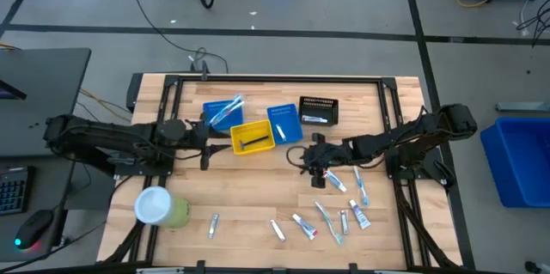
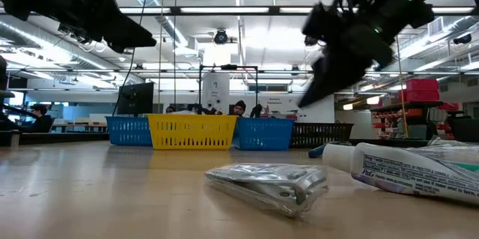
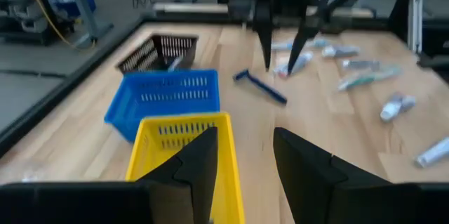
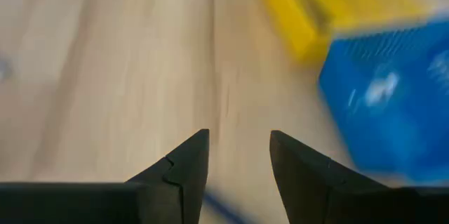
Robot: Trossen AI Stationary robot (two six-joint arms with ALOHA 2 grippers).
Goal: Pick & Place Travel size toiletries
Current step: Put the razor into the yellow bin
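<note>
Travel-size toiletries lie scattered on the wooden table: white tubes (image 1: 336, 183), (image 1: 303, 225), (image 1: 213, 224), slim toothbrushes (image 1: 359, 185), (image 1: 326, 219). A dark blue razor (image 3: 259, 87) lies on the bare wood near the bins. My right gripper (image 1: 309, 161) (image 4: 238, 140) hovers open, pointing down just over the razor and the nearest tube, touching nothing. My left gripper (image 1: 206, 142) (image 3: 244, 150) is open and empty beside the yellow bin (image 1: 251, 137). In the low view a foil-wrapped item (image 2: 269, 186) and a white tube (image 2: 404, 168) lie in front.
A row of bins stands at the far side: blue (image 1: 223, 112), yellow, blue (image 1: 284, 124), black (image 1: 318, 111), each with items inside. A big green cylinder with a white lid (image 1: 159, 207) lies near the left edge. Bare wood shows between the bins and the scattered items.
</note>
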